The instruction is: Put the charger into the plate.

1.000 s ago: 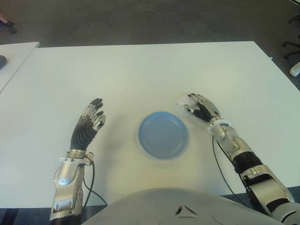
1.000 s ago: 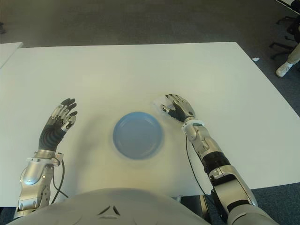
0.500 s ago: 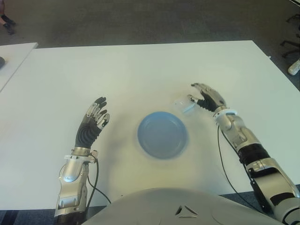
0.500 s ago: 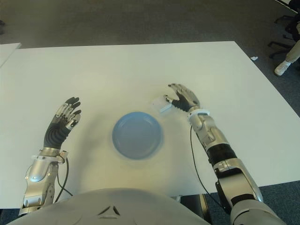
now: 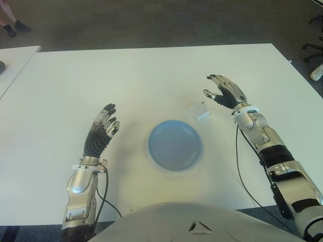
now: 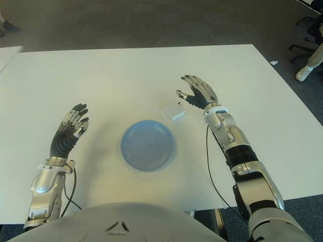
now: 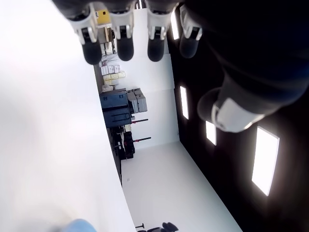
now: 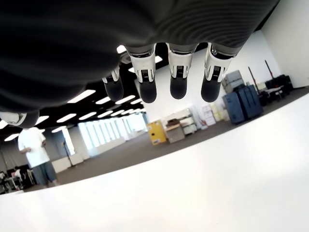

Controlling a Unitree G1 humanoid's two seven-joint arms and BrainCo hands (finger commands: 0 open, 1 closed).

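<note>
Two hands are seen over a white surface [image 5: 151, 75], neither holding anything. The charger [image 5: 198, 111], a small white block, lies flat on the surface right of centre in the left eye view, just above and right of the blue plate [image 5: 175, 144], close to the plate's rim but not on it; whether the two touch cannot be told. The right hand [image 5: 224, 94] is shown up and right of the charger, near it but apart, fingers spread and released, palm turned toward the block; in the right wrist view four extended fingertips [image 8: 178, 79] are seen with nothing between them. The left hand [image 5: 102, 128] is seen at lower left of the frame, well apart from both plate and charger, fingers relaxed and empty, idle. The charger's long axis appears to run diagonally, from upper left to lower right, though the shape is nearly square and this is uncertain. The right hand is judged clearly nearer, so the pick is expected from it: the charger lies down and left from that hand, and the plate lies further down and left along the same line. The charger is not yet in the plate.
</note>
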